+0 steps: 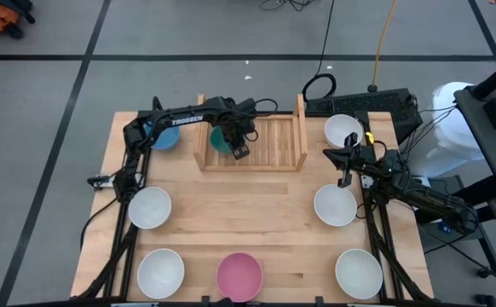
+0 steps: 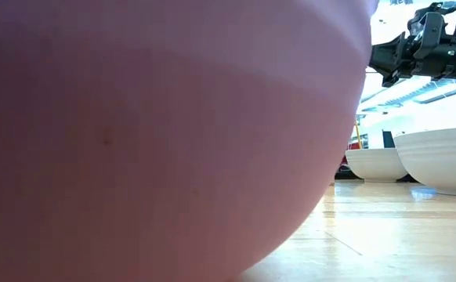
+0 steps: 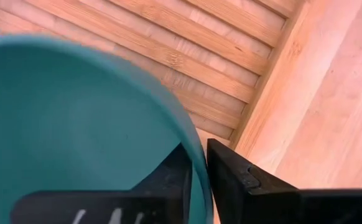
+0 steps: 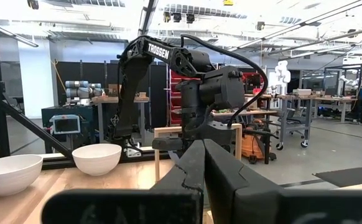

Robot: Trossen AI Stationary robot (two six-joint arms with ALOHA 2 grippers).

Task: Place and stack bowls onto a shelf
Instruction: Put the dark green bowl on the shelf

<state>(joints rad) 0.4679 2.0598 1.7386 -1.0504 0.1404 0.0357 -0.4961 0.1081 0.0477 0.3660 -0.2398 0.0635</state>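
Note:
A teal bowl (image 1: 220, 138) (image 3: 75, 124) sits in the left part of the light-wood shelf (image 1: 273, 145) (image 3: 199, 43); its underside is hidden. My left gripper (image 1: 236, 147) (image 3: 199, 177) points down at the bowl's right rim, open by a narrow gap, with one finger inside and one outside. A blue bowl (image 1: 164, 136) lies left of the shelf, under the left arm. My right gripper (image 1: 331, 153) (image 4: 203, 168) is shut and empty, raised at the table's right side. My left gripper straddles the teal bowl's rim (image 3: 198, 155) from above, on the side toward the shelf's middle. One finger (image 3: 168, 183) is inside the bowl and one finger (image 3: 237, 180) is outside. Whether either finger touches the wall, I cannot tell.
White bowls stand at the left (image 1: 150, 207), near left (image 1: 161, 273), far right (image 1: 343, 130), right (image 1: 336, 205) and near right (image 1: 359, 273). A pink bowl (image 1: 239, 276) at the near edge fills the low view (image 2: 150, 133). The shelf's middle and right are bare.

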